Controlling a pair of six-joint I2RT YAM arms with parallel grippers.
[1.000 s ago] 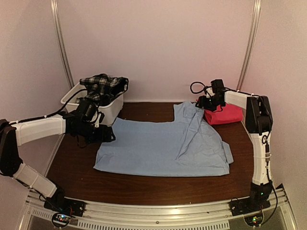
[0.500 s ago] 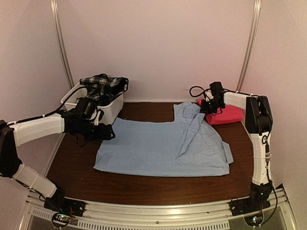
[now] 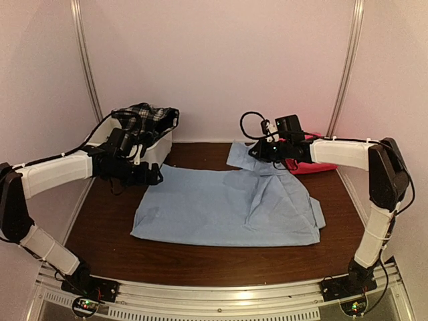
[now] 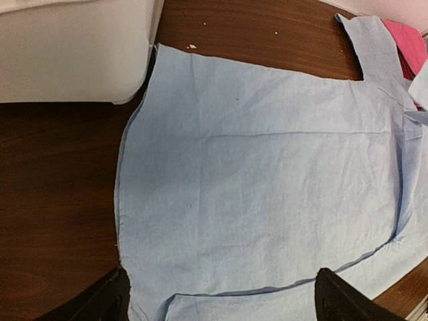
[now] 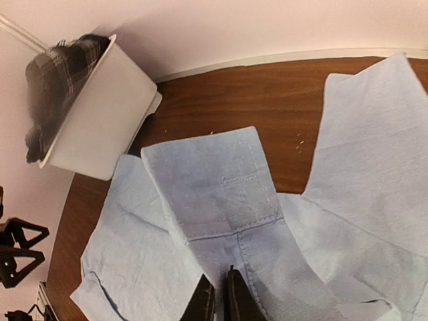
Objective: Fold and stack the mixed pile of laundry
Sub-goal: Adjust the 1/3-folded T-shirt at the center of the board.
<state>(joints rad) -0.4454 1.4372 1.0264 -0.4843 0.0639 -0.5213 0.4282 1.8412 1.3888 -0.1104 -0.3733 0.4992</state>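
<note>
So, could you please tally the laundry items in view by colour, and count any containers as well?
light blue shirt: 1
pink-red cloth: 1
black-and-white plaid garment: 1
white plastic tub: 1
Total: 4

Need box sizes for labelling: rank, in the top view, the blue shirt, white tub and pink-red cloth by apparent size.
1. light blue shirt
2. white tub
3. pink-red cloth, partly behind the right arm
</note>
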